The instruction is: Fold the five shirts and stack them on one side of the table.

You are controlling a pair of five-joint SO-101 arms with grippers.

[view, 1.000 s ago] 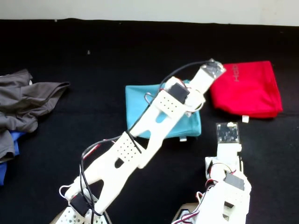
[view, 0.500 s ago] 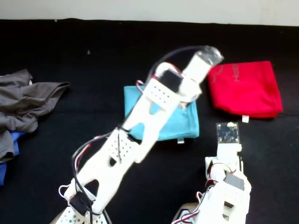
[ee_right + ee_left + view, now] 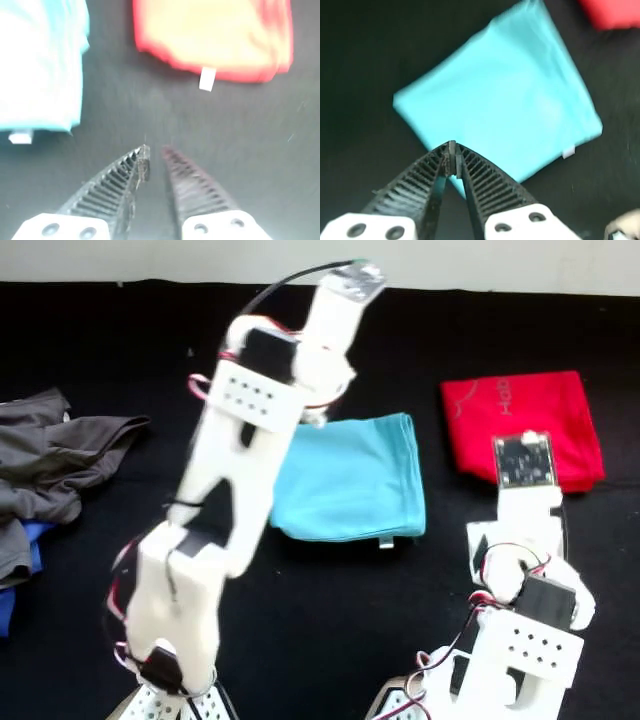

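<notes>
Two of the five shirts look folded to me, so I judge the job under halfway. At the left edge of the table (image 3: 150,340) a crumpled grey heap (image 3: 60,455) lies on top of a blue shirt (image 3: 15,580). Both are unfolded, and I can't tell how many garments the grey heap holds.

Next comes my left arm (image 3: 240,460), raised high. Its wrist camera shows the left gripper (image 3: 452,160) with fingers pressed together, pinching nothing, above the teal shirt (image 3: 350,480). That shirt lies folded flat near the middle.

Just to its right, apart from it, lies the red shirt (image 3: 520,425), also folded. The right arm (image 3: 525,560) is rising at the near right. The right gripper (image 3: 156,152) has its tips slightly apart and empty over bare cloth, between the two folded shirts.

What's left, as I see it, is folding the heap and stacking everything on one side.
</notes>
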